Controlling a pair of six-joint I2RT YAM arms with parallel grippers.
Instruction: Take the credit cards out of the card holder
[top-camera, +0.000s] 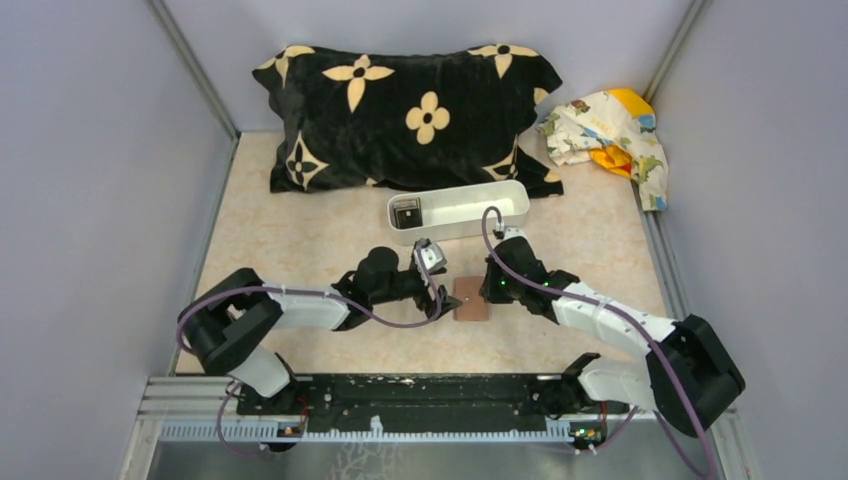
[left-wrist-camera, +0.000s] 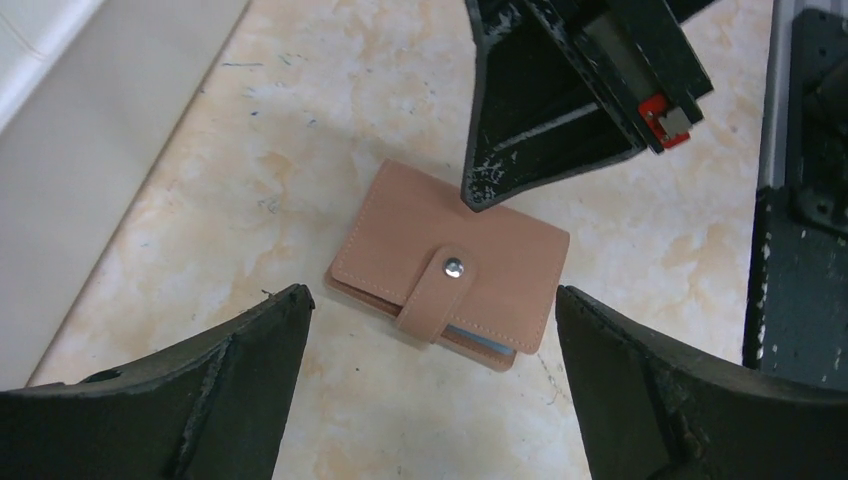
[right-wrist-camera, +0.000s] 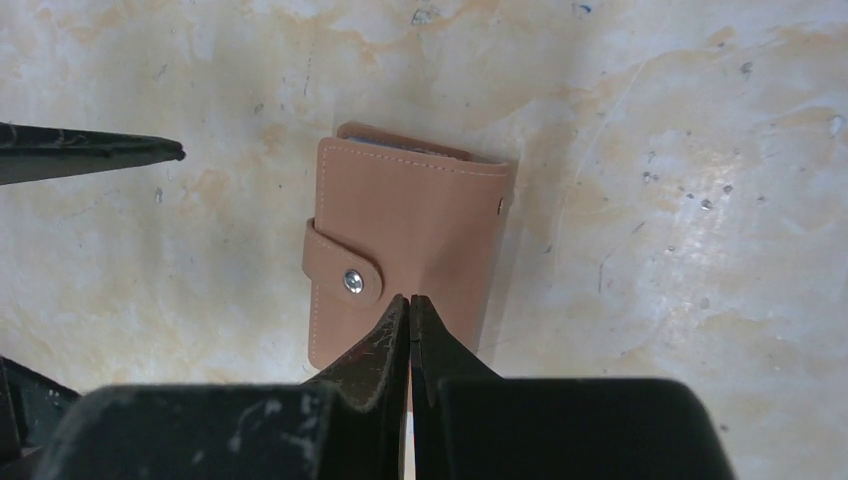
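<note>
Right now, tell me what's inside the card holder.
The card holder lies closed on the table, its strap snapped shut. Only a thin light-blue edge shows along one side. Whatever it holds is hidden from every view.

Card holder (left-wrist-camera: 400, 240): matt tan leather look, stitched edges, shiny metal snap (right-wrist-camera: 353, 281). Table (right-wrist-camera: 650, 150): glossy, marbled beige. Pillow (top-camera: 400, 110): plush black cloth. Tray (top-camera: 470, 226): smooth white plastic.

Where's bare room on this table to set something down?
Bare: left of the white tray, between pillow and left arm; right of it, between cloth and right arm. Crowded: centre, left tool and right tool at the card holder.
</note>
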